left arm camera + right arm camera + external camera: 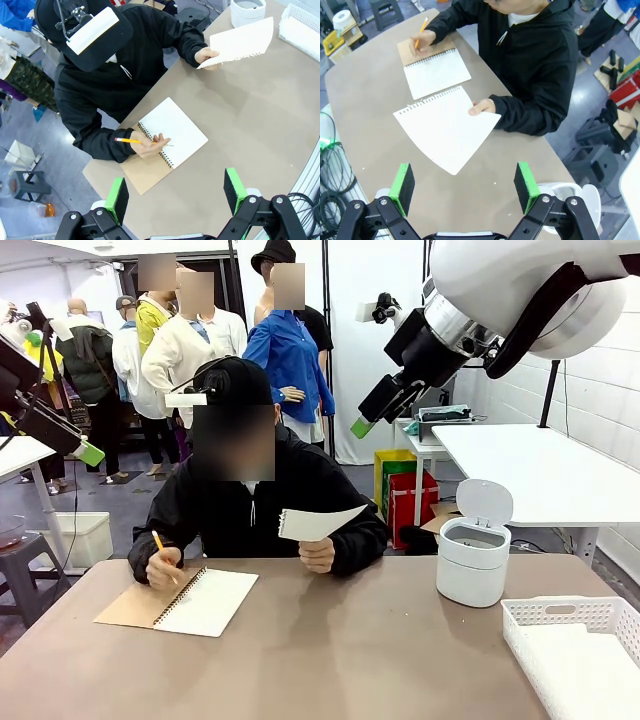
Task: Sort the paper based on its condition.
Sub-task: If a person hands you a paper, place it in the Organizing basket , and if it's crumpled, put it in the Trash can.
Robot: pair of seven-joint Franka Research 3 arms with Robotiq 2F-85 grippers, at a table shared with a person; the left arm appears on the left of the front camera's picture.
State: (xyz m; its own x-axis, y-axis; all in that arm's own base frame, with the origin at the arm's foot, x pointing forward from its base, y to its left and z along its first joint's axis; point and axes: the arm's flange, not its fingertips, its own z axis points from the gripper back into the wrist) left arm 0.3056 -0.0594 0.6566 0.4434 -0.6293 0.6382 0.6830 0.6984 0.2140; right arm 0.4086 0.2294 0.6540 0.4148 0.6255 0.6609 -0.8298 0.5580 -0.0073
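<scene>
- White lattice plastic basket (560, 618) at near right holds white paper; white round bin with raised lid (473, 562) holds no visible paper.
- Flat white torn-out paper sheet (445, 127) held up above the brown surface (320, 660) in person's hand (482, 106), not handed over yet.
- Right claw (464, 184) open, empty, high above that sheet; left claw (175, 191) open too, above tan spiral notebook (167, 140).

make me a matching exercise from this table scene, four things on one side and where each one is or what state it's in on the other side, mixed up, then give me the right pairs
Things:
1. Loose white paper sheet
2. Yellow pencil
3. Small white plastic bin
4. Spiral-bound notebook with tan cover

Places or states:
A. Lying open in front of the person
B. Standing with its lid flipped up
C. Held up off the table in one of the person's hands
D. Gripped in the person's other hand, tip over a blank page

Pairs: 1-C, 2-D, 3-B, 4-A
</scene>
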